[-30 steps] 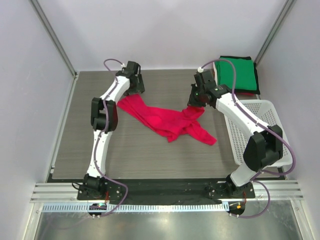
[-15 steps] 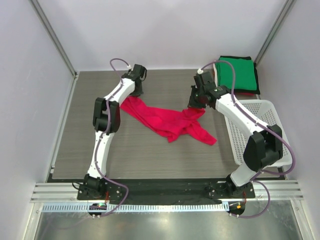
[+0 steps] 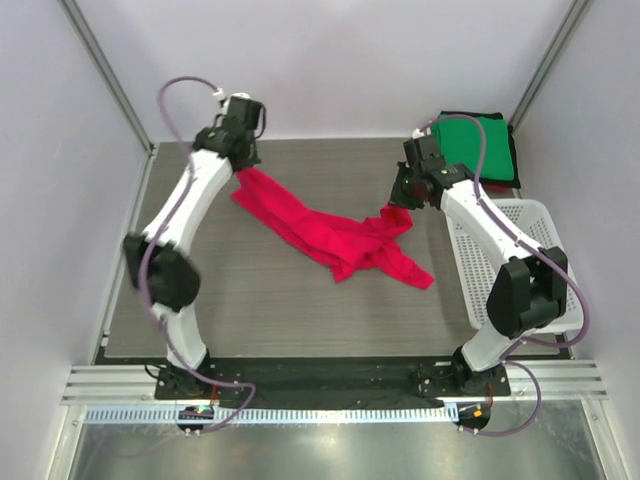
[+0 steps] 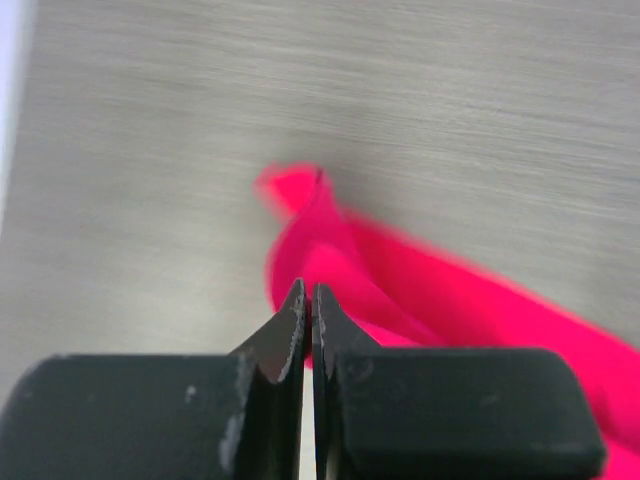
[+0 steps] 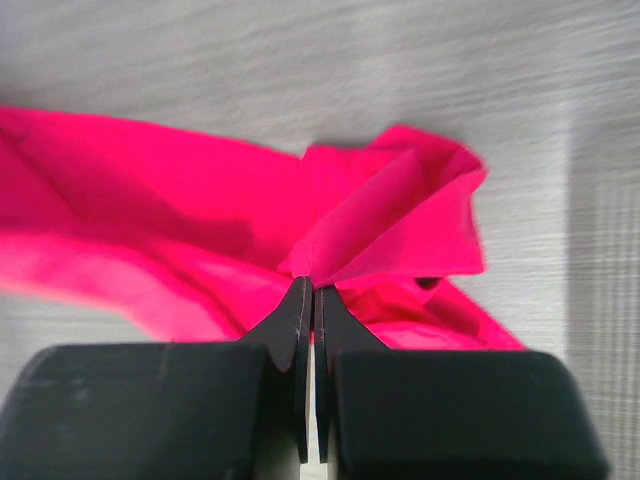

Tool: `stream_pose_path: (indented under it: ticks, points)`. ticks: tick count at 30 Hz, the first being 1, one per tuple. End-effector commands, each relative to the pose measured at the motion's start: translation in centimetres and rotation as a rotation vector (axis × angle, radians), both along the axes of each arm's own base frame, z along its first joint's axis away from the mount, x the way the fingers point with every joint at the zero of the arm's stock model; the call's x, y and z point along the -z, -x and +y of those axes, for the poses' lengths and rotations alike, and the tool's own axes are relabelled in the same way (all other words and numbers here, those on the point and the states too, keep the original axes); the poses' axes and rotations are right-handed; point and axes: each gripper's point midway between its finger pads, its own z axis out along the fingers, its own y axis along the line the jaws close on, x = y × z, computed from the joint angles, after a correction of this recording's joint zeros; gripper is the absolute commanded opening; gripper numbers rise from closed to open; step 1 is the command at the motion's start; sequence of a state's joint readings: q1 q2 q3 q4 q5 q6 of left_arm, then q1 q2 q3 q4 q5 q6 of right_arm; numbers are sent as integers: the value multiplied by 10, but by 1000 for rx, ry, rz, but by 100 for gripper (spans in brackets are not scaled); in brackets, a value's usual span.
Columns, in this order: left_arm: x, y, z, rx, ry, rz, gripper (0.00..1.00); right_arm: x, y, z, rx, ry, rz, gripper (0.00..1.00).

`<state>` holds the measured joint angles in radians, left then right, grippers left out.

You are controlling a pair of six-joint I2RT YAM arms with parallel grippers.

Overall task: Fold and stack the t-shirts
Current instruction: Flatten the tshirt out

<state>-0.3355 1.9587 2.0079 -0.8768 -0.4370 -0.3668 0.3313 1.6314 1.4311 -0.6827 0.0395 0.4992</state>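
Clamped on the red-pink t-shirt [image 3: 325,232], the left gripper [image 3: 242,164] now lifts its end up while the right gripper [image 3: 398,202] holds the other end nearly still.

A soft, matt pink-red cloth shirt [image 3: 330,235] lies on a matt grey wood-grain table [image 3: 280,300], beside a smooth white plastic mesh basket [image 3: 475,295].

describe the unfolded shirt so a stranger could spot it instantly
Look at the middle of the grey table. The red-pink t-shirt stretches across it, crumpled, one end in the left claw, the other in the right claw. Unlike the green shirt folded square in the far right corner, it is unfolded.
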Motion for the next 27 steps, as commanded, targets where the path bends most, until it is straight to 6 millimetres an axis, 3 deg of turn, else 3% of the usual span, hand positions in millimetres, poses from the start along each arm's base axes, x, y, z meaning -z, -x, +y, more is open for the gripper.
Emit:
stream_pose_path:
  ticks: [1, 4, 5, 6, 7, 8, 10, 12, 16, 19, 20, 22, 26, 27]
  points:
    - [-42, 73, 42, -114, -5, -61, 0, -36, -7, -6, 19, -22, -82, 1]
    - [-14, 142, 63, -210, 47, -21, 1, -38, 1, -8, 18, -30, -80, 1]
    - [20, 172, 70, -234, 46, 63, 6, -33, 5, -10, 18, -27, -66, 1]
    - [17, 192, 74, -282, 102, 32, 10, -32, 8, -11, 16, -27, -65, 1]
    - [25, 207, 79, -325, 122, 42, 33, -31, 10, -11, 15, -27, -61, 1]
    - [52, 234, 86, -357, 108, 129, 54, -33, 12, -12, 13, -28, -63, 1]
    - [58, 254, 87, -402, 174, 124, 99, -31, 16, -12, 6, -27, -56, 1]
    - [68, 266, 89, -410, 183, 146, 100, -32, 19, -12, 4, -29, -56, 1]
    - [58, 251, 86, -375, 188, 89, 100, -36, 22, -13, 0, -34, -59, 1]
    - [51, 216, 78, -328, 164, 74, 99, -35, 24, -13, -4, -34, -57, 1]
    - [51, 195, 76, -314, 152, 69, 97, -35, 28, -8, -26, -57, -48, 1]
    - [56, 167, 70, -290, 174, 65, 88, -35, 30, -6, -34, -64, -46, 1]
    - [93, 117, 83, -310, 235, 133, 75, -33, 33, -6, -49, -59, -43, 1]
    - [113, 109, 83, -313, 236, 178, 74, -33, 33, -7, -50, -58, -43, 1]
